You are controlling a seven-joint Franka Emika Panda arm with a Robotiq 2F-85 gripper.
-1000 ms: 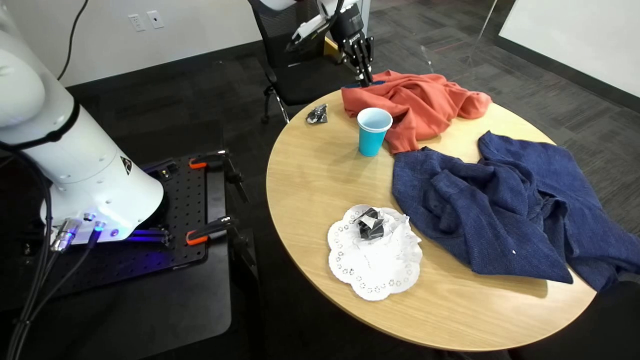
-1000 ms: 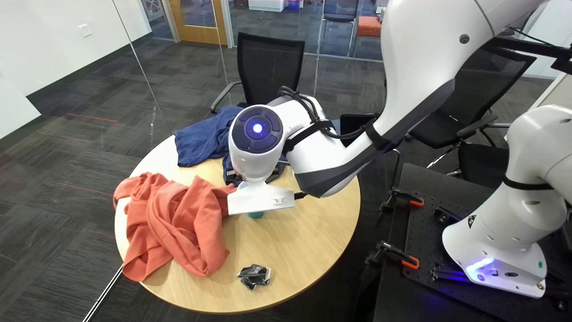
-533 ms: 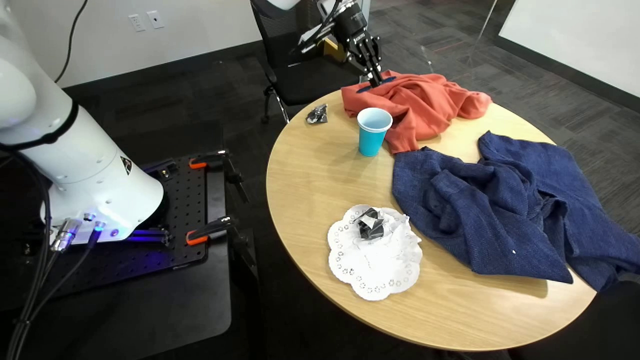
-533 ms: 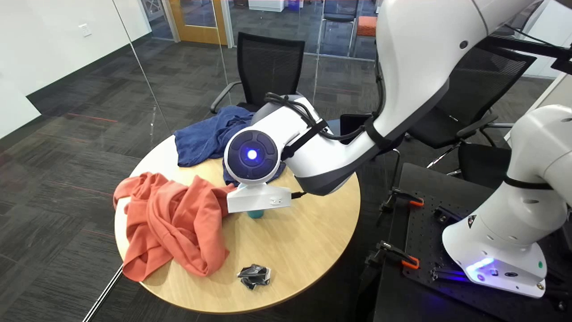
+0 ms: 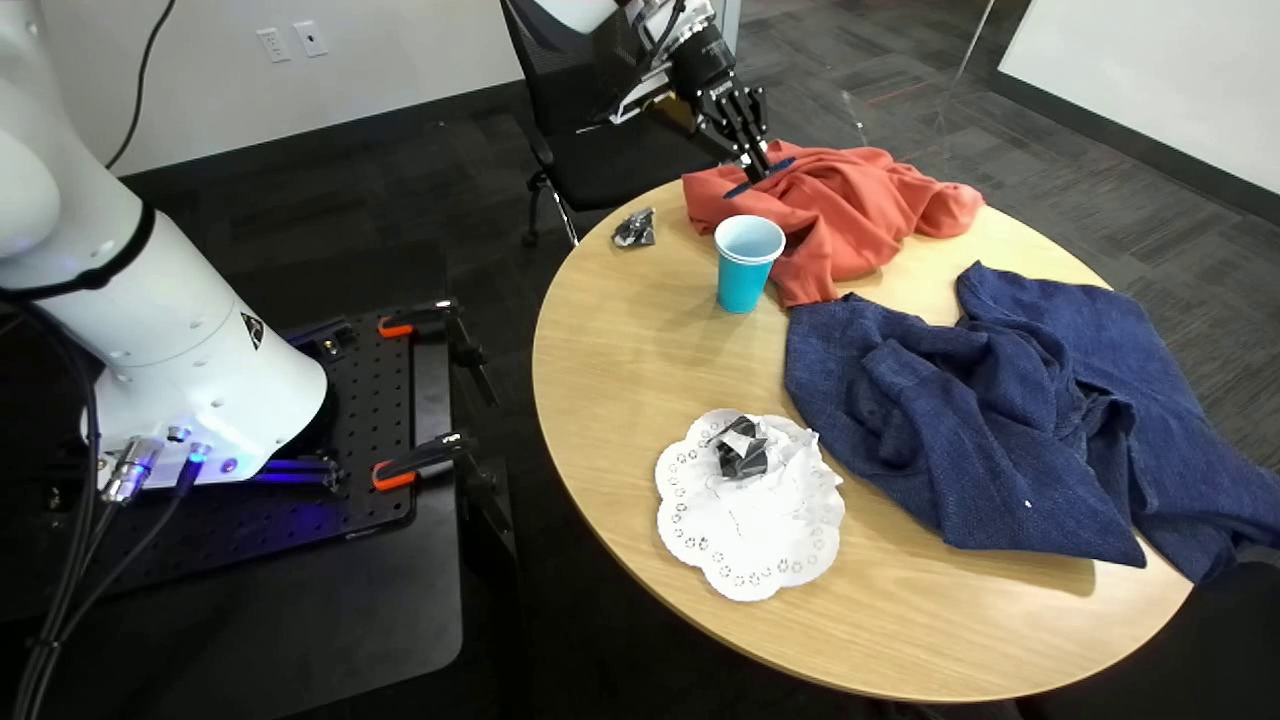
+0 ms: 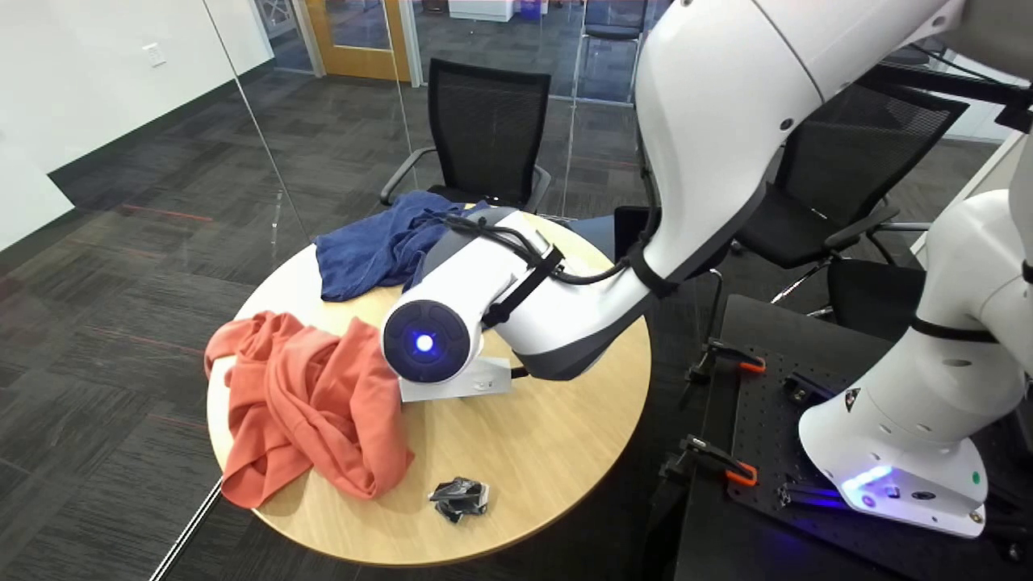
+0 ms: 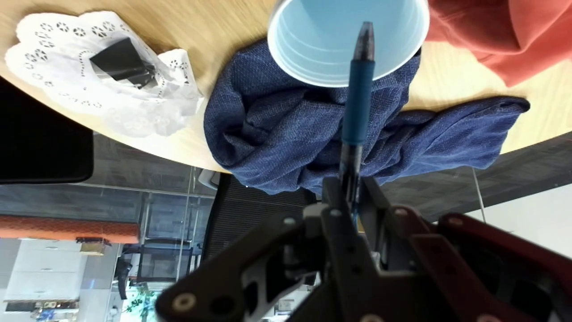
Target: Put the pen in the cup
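Note:
A light-blue tapered cup (image 5: 745,275) stands upright on the round table in an exterior view. Its pale inside (image 7: 313,40) fills the top middle of the wrist view. My gripper (image 7: 351,192) is shut on a dark-blue pen (image 7: 358,98). The pen sticks out away from the fingers, and its dark tip overlaps the cup's opening in the wrist view. In an exterior view the gripper (image 5: 760,170) and the slanted pen (image 5: 738,189) are in the air beyond the cup, apart from it. In an exterior view the arm (image 6: 425,343) hides the cup, pen and fingers.
A red-orange cloth (image 5: 840,210) lies beside the cup. A crumpled dark-blue cloth (image 5: 960,410) lies at the table's other side. A white doily (image 5: 750,560) bears a black block (image 5: 742,450). A crumpled black wrapper (image 6: 460,498) lies near the table (image 5: 620,380) edge.
The gripper has shifted right and slightly down in an exterior view, and the pen shows longer and more slanted. The wrist has tilted. The cup has not moved.

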